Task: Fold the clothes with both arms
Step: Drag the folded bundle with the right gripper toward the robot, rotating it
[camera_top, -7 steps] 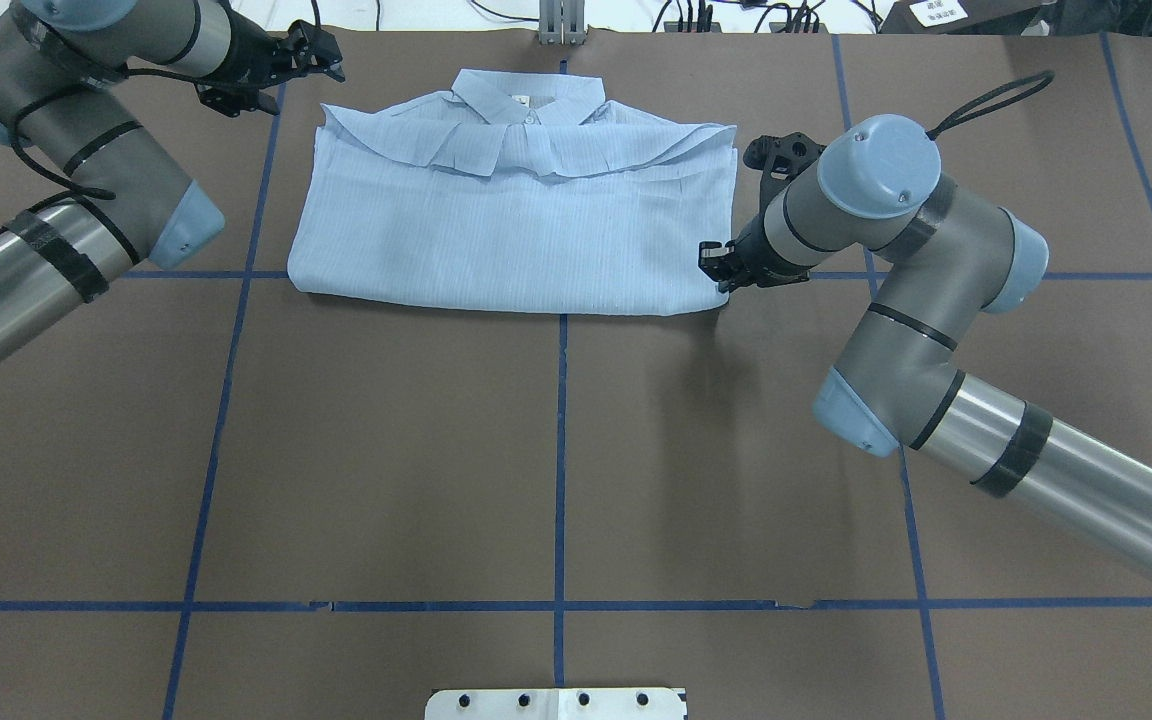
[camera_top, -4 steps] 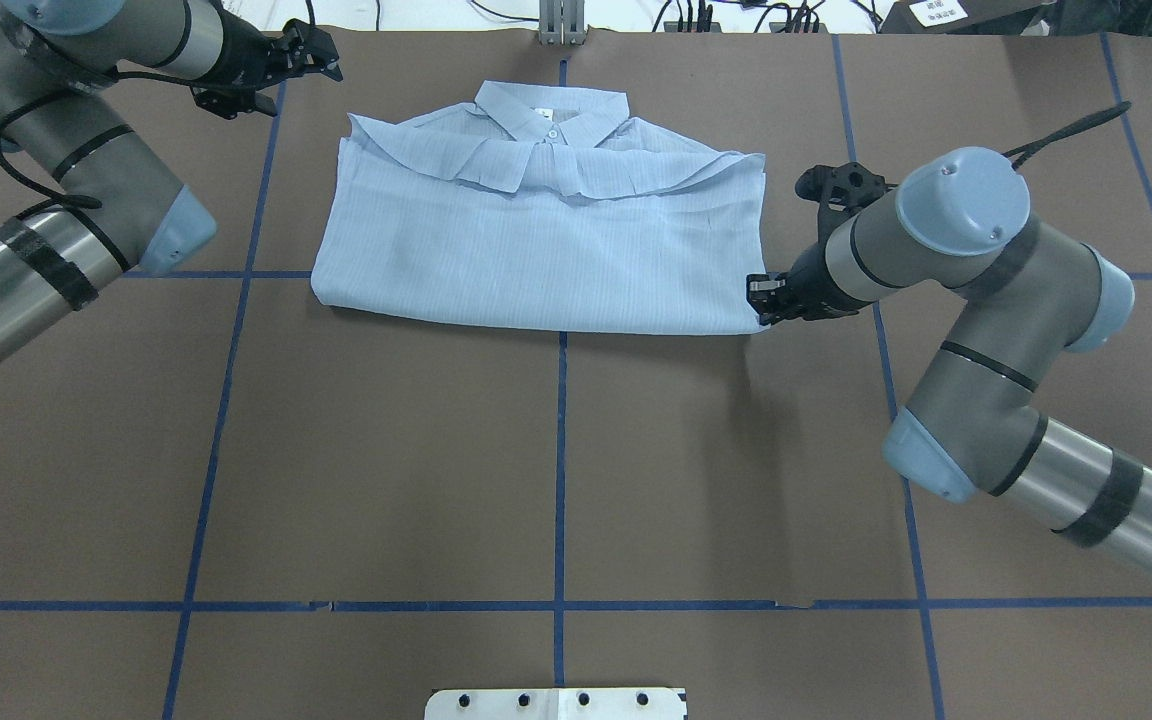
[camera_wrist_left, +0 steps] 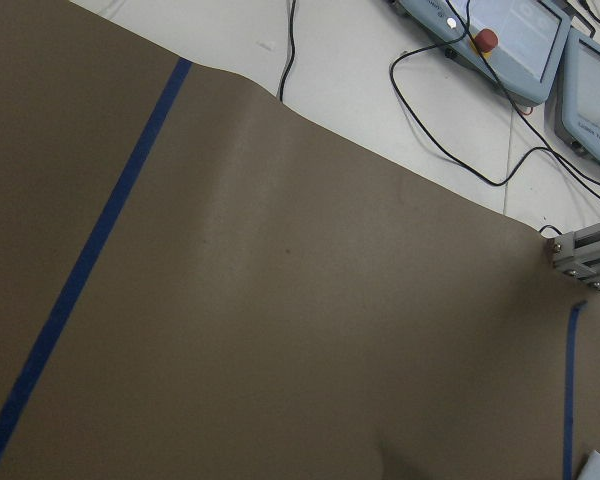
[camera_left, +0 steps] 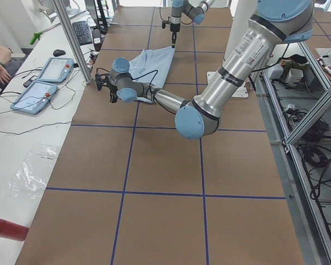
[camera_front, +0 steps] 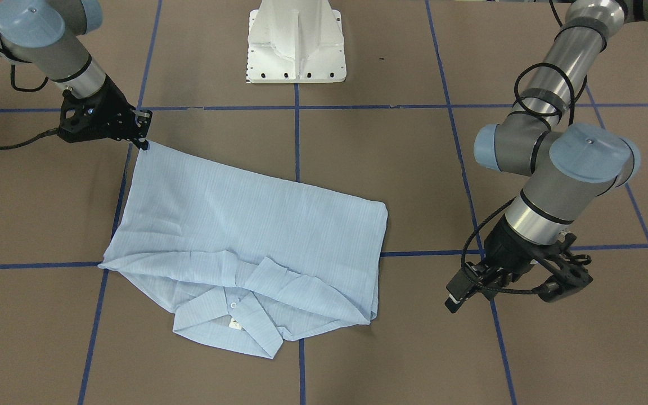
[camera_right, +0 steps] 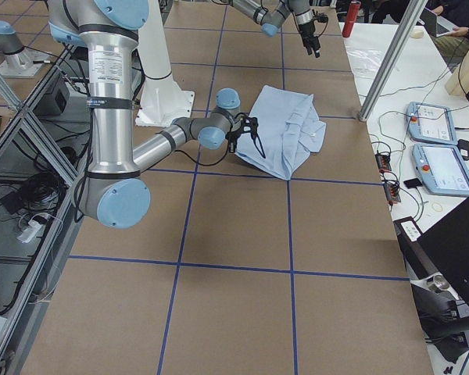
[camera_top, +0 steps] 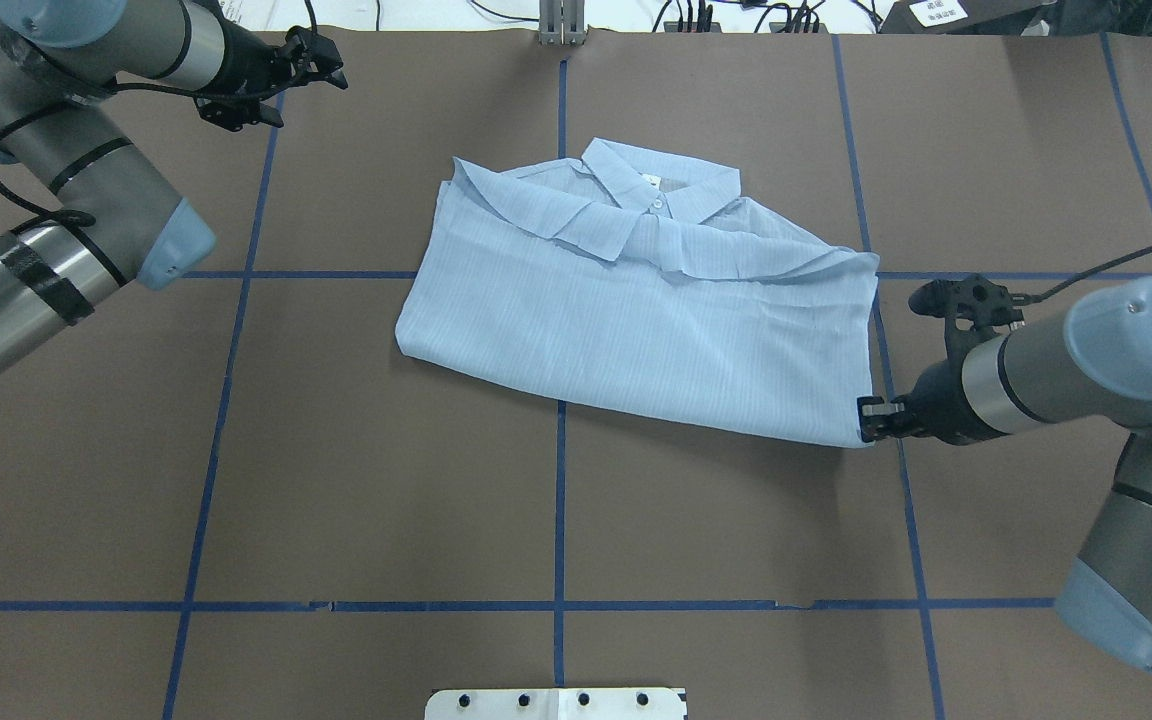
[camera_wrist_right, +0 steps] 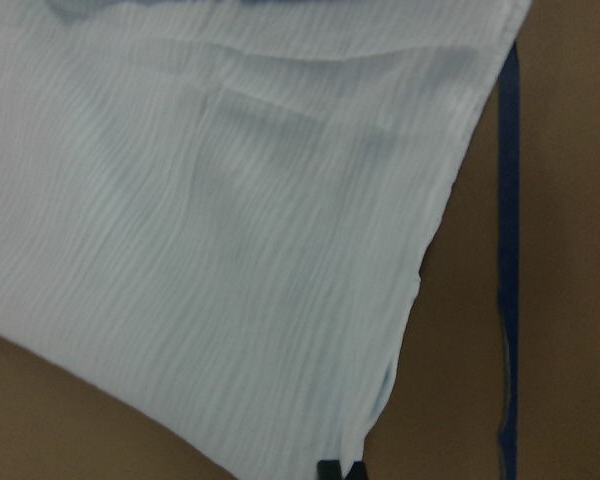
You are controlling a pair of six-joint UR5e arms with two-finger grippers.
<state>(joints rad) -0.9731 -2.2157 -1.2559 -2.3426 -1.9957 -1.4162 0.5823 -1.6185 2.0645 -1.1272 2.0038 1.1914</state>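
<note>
Right claw (camera_top: 865,420) pinches shirt (camera_top: 636,330) corner; left claw (camera_top: 326,62) clear of shirt, apparently wide.

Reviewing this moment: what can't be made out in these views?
Left gripper: foreshortened in overhead view, fingers absent from left wrist view.
Right gripper: how much of the shirt it pinches; right wrist view's bottom edge cuts its fingertips off.
Sleeves: folded out of sight, every view.
Collar label: too small to read, front-facing view.
</note>
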